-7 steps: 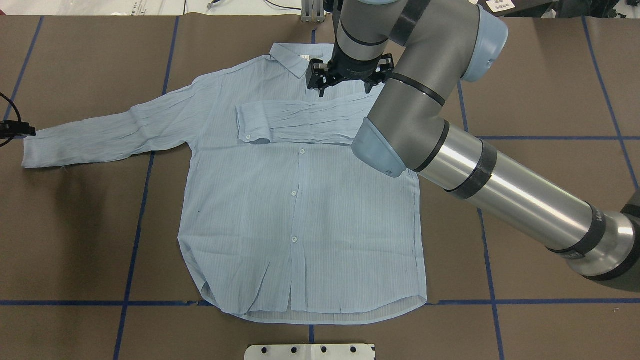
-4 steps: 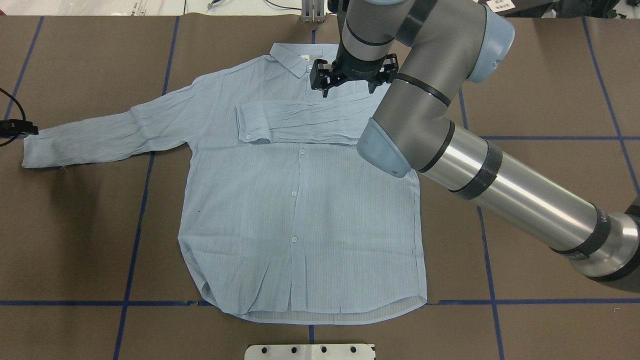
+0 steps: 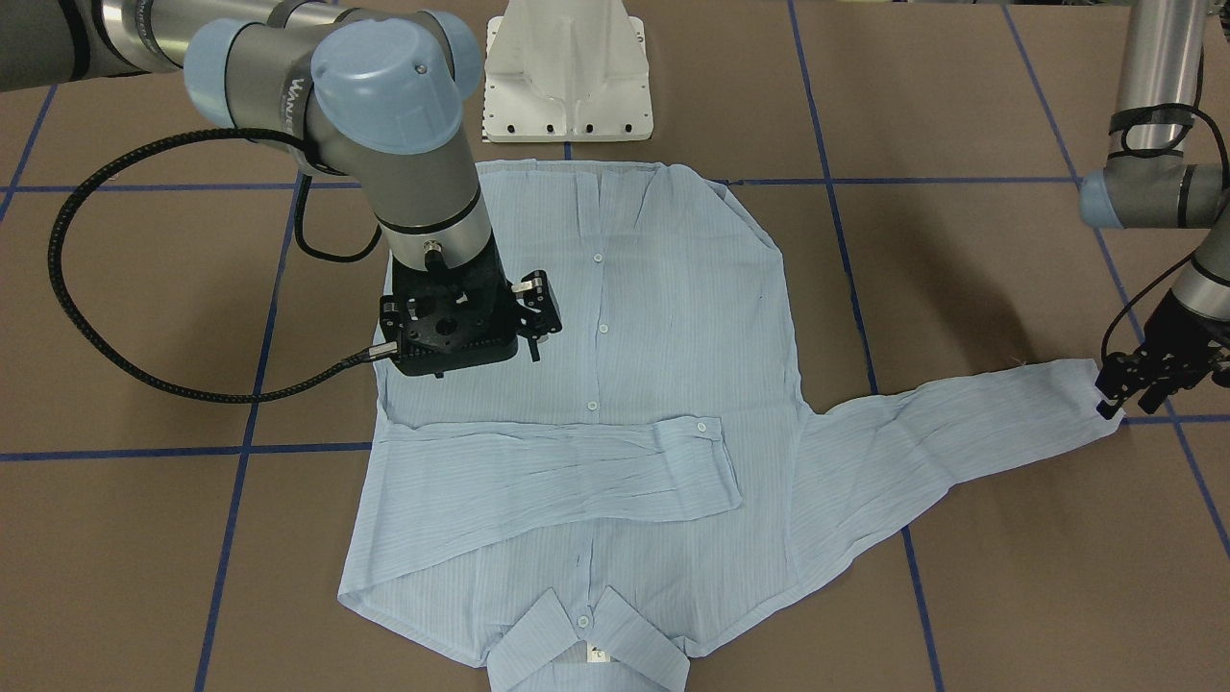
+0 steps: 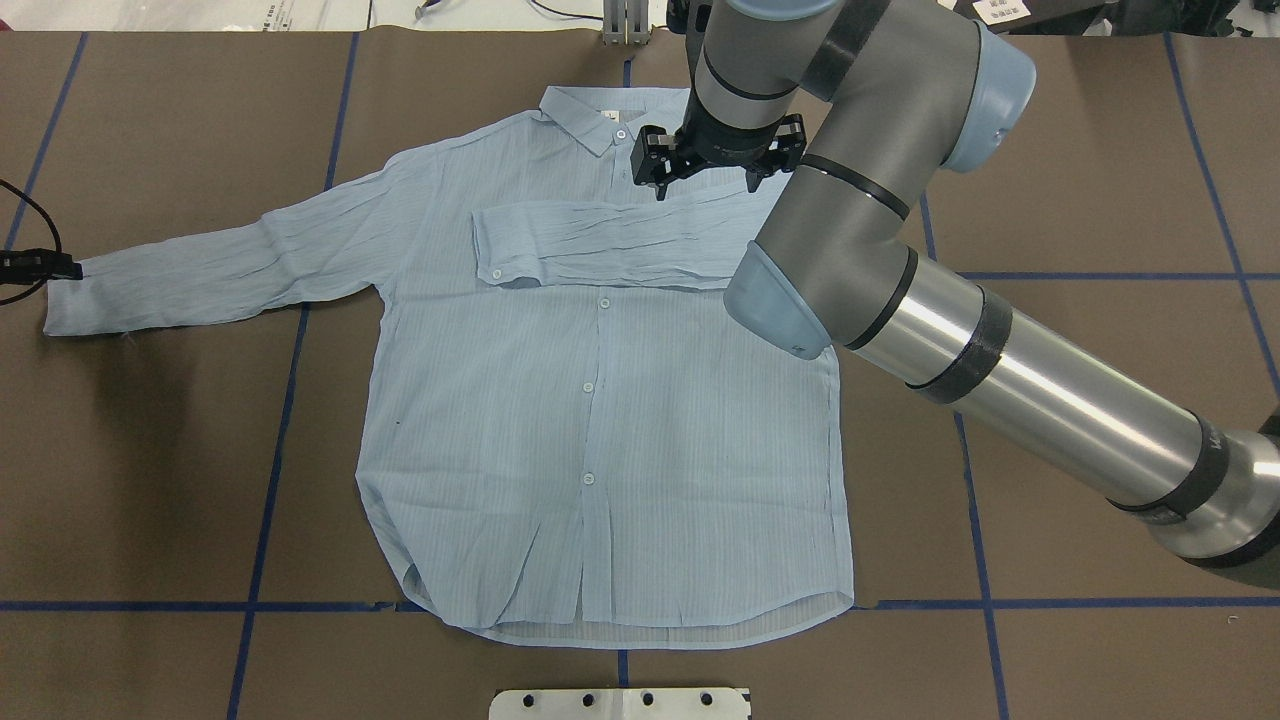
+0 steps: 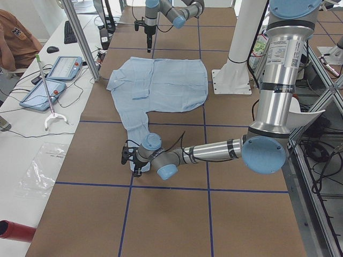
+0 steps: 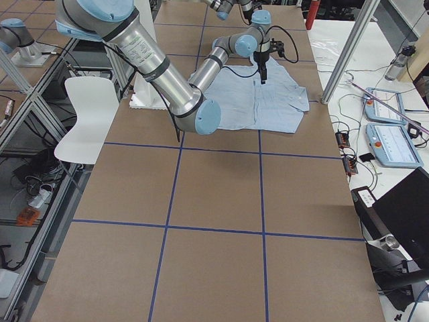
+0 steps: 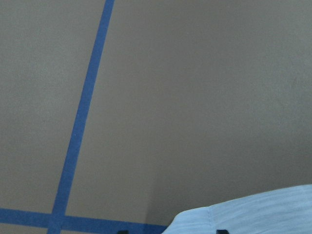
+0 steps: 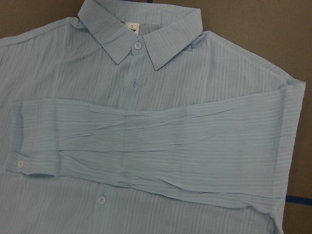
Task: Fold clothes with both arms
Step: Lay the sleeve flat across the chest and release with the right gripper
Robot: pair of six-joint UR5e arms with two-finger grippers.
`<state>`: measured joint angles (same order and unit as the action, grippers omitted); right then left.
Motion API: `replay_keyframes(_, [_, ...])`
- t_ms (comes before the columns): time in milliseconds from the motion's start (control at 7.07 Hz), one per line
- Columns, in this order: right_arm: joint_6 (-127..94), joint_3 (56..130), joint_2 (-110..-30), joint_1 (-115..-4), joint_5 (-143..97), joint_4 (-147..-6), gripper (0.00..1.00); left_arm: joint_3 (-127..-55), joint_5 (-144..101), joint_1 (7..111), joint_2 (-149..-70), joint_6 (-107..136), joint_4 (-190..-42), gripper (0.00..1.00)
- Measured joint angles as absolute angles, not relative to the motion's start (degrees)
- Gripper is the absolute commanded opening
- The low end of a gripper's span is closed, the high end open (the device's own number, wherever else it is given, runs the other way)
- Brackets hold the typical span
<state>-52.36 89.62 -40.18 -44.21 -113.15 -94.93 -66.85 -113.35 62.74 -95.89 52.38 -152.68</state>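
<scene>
The light-blue striped shirt (image 4: 600, 420) lies flat, buttons up, on the brown table, collar (image 4: 590, 110) at the far side. One sleeve (image 4: 600, 245) is folded across the chest; the right wrist view shows it (image 8: 156, 146). The other sleeve (image 4: 220, 270) lies stretched out to the left. My right gripper (image 4: 706, 185) hovers open and empty over the chest near the collar; it also shows in the front view (image 3: 459, 341). My left gripper (image 4: 45, 268) is low at the stretched sleeve's cuff (image 3: 1086, 384), fingertips apart on either side of the cuff edge (image 7: 243, 214).
The white pedestal base (image 3: 567, 77) stands at the shirt's hem side. Blue tape lines (image 4: 270, 450) cross the brown table cover. Tablets (image 5: 53, 80) and cables lie on a side bench beyond the collar end, where a person (image 5: 13, 37) sits.
My right gripper has drifted to the right above the folded sleeve. My left gripper has shifted slightly at the cuff. The shirt has not moved.
</scene>
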Motion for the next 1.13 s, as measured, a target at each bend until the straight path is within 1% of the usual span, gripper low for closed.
replay_keyframes(566, [-52.2,89.9,-40.5,-44.2,-113.1,-94.8,1.00,-66.9,-113.5,62.7,-95.9,52.4,-152.7,0.64])
replay_keyframes(707, [-52.2,89.9,-40.5,-44.2,-113.1,-94.8,1.00,-66.9,-113.5,62.7,-95.9,52.4,-152.7,0.61])
replay_keyframes(849, [-52.2,89.9,-40.5,-44.2,-113.0,-94.8,1.00,-66.9,-113.5,62.7,-95.9,52.4,-152.6,0.56])
replay_keyframes(1131, [-52.2,90.0,-40.5,-44.2,-113.0,-94.8,1.00,-66.7,-113.4,62.7,-95.9,52.4,-152.5,0.55])
